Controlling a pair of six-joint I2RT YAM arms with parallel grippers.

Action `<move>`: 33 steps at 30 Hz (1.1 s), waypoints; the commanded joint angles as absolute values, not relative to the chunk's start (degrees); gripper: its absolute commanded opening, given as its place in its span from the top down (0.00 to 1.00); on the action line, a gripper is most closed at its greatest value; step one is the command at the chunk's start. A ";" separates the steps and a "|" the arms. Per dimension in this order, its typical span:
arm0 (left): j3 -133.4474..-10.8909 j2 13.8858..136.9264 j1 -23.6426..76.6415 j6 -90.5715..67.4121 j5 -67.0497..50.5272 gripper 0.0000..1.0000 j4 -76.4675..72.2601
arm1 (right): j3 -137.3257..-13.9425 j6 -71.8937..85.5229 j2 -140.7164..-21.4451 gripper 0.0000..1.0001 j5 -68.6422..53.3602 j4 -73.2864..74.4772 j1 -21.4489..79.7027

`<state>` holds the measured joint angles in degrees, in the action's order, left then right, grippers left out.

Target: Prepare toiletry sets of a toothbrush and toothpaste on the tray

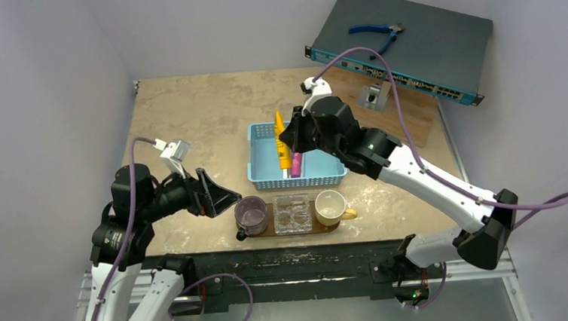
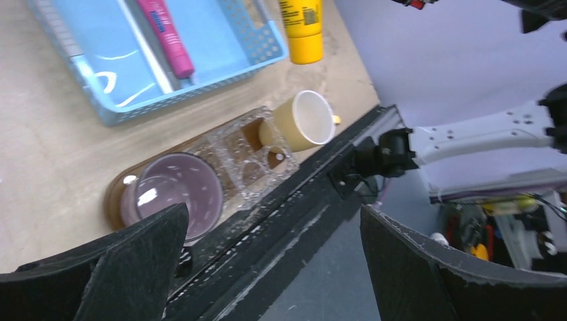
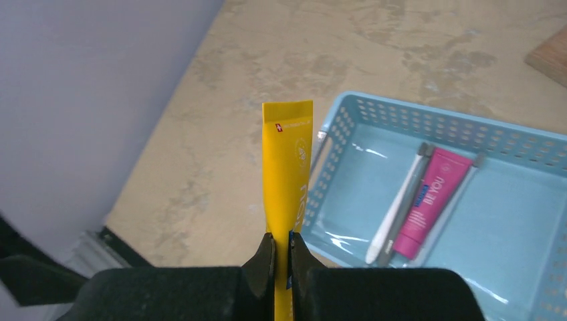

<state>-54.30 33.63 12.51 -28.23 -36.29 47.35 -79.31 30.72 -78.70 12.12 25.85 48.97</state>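
While heading for the tray (image 1: pixel 308 231), well apart from the right fingers on their base side, treat it as crowded with a purple cup (image 1: pixel 251 214), a glass holder (image 1: pixel 292 213) and a cream cup (image 1: pixel 330 206). Clear the basket (image 3: pixel 434 117) first, just right of and beneath the fingertips: lift straight up, then swing, never dragging across the rim. Rely on the right gripper (image 3: pixel 281 249), pressed tight on the yellow tube (image 3: pixel 287 167) and pinching it partway along the body, flat crimp pointing away beyond the fingertips. Go gently, since probably soft enough to bend or slip if squeezed harder or swung fast. Mind the left gripper (image 2: pixel 273 221), spread wide and empty with the tray just ahead of its fingers; draw it aside if in the incoming path. Choose a spot on the tray, lower slowly, and release only once seated. Leave the pink tube (image 3: pixel 428 200), lying on the basket floor to the right of the fingertips, for a later trip, along with the two pale brushes (image 3: pixel 398 204) flanking it.
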 commanded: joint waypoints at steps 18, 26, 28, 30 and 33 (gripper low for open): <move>-44.98 31.73 12.92 -60.87 -60.20 0.03 1.20 | -65.25 48.27 -65.19 1.00 -10.88 -16.09 55.90; -42.10 32.95 13.22 -71.69 -60.36 0.13 -15.65 | -65.80 49.53 -66.93 1.00 -9.67 -20.42 59.58; -41.65 33.42 13.35 -73.67 -60.05 0.17 -17.94 | -65.42 49.80 -67.20 1.00 -9.25 -22.28 60.14; -40.92 33.84 13.44 -75.67 -59.86 0.21 -20.80 | -65.67 49.85 -67.81 1.00 -8.98 -22.87 60.49; -39.78 34.39 13.60 -79.05 -59.61 0.27 -25.62 | -66.09 49.60 -68.65 1.00 -8.50 -23.40 60.95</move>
<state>-41.06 33.61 13.10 -72.71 -59.61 -14.87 -65.10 48.95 -68.12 -9.61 -17.61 60.31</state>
